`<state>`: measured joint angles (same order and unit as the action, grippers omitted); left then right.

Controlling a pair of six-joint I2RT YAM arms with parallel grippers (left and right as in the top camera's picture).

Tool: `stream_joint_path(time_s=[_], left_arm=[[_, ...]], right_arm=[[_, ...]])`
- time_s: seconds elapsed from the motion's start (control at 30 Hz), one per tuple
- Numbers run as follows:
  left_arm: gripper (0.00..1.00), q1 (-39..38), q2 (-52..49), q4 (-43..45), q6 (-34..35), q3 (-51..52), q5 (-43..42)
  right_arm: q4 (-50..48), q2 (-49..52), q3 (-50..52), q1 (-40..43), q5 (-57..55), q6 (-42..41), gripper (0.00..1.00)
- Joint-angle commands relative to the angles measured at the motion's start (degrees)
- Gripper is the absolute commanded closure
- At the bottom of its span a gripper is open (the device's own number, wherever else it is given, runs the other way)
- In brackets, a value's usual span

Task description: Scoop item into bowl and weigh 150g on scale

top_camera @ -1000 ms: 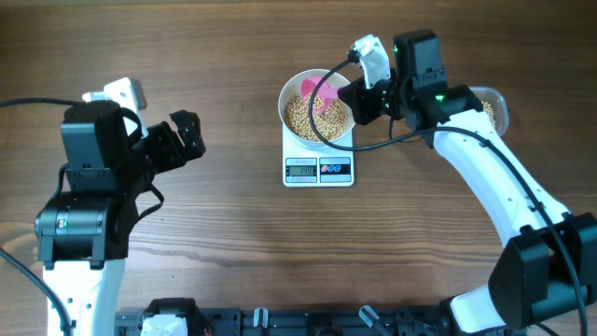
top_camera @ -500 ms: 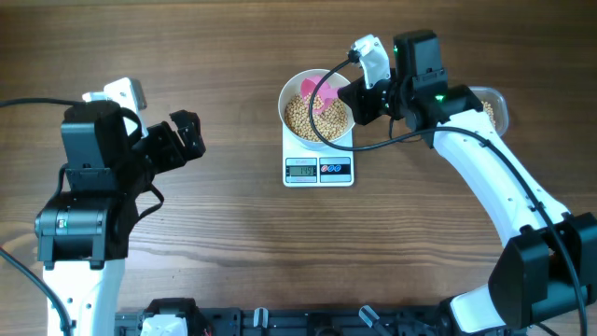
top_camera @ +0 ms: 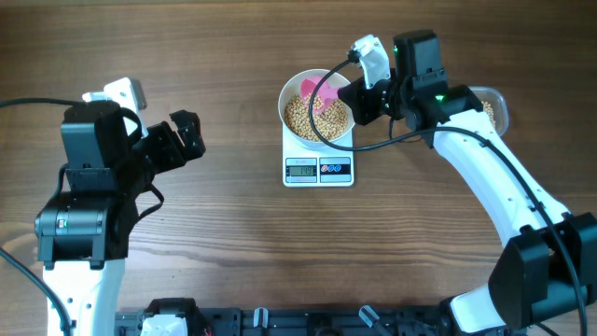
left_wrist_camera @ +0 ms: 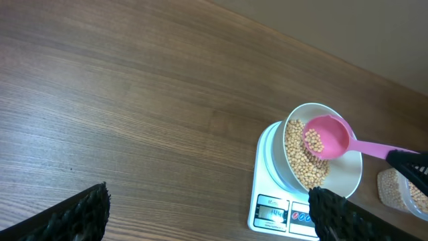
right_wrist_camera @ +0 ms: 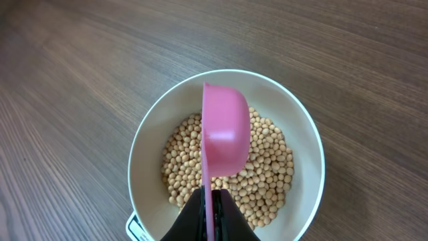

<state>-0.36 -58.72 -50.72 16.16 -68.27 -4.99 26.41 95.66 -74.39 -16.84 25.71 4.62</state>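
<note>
Dosing step: right gripper (right_wrist_camera: pixel 214 201) clamps the pink scoop (right_wrist_camera: pixel 225 130) above the beans (right_wrist_camera: pixel 267 167) in the bowl (right_wrist_camera: pixel 144 140), on the scale (top_camera: pixel 318 169); left gripper (top_camera: pixel 187 135) gapes empty. Next: trickle beans sparingly.

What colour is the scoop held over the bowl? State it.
Pink scoop, a plain solid colour; the left wrist view shows it best.

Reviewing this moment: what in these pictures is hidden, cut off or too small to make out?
- Scale display: overhead, digits too small to read.
- Scale body: right wrist view, hidden under the bowl and cut by the bottom edge.
- Clear tub: overhead, mostly behind the right arm; left wrist view, cut by the right edge.
- Scoop contents: right wrist view, only its outer side shows.
</note>
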Motion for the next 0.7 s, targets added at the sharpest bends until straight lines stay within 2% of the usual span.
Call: stream_joint_path(time_s=[0.0,0.07,0.13,0.23,0.3,0.37,0.47,0.53,0.67], left_arm=[[0.00,0.33,-0.22,0.04,-0.74,-1.05,0.55],[0.00,0.33,-0.22,0.07,-0.74,-1.05,0.55],[0.00,0.31,-0.22,0.07,-0.74,-1.05,0.55],[0.00,0.31,-0.22,0.07,-0.74,-1.05,0.55],[0.00,0.33,-0.22,0.07,-0.74,-1.05,0.55],[0.00,0.33,-0.22,0.07,-0.74,-1.05,0.55],[0.00,0.33,-0.22,0.04,-0.74,-1.05,0.55],[0.00,0.31,-0.22,0.04,-0.74,-1.05,0.55],[0.00,0.31,-0.22,0.04,-0.74,-1.05,0.55]], right_arm=[[-0.22,-1.49,-0.33,-0.22,0.28,1.33,0.96],[0.07,-1.49,-0.33,-0.24,-1.31,0.61,0.96],[0.24,-1.49,-0.33,-0.24,3.02,4.46,0.96],[0.59,-1.49,-0.33,-0.24,-0.46,4.02,0.96],[0.57,-1.49,-0.33,-0.24,2.89,4.63,0.96],[0.20,-1.49,-0.33,-0.24,2.69,4.31,0.96],[-0.07,-1.49,-0.33,-0.24,-2.08,-1.27,0.96],[-0.07,-1.49,-0.33,-0.24,2.43,1.62,0.96],[-0.44,-1.49,-0.33,-0.24,-1.86,-1.42,0.96]])
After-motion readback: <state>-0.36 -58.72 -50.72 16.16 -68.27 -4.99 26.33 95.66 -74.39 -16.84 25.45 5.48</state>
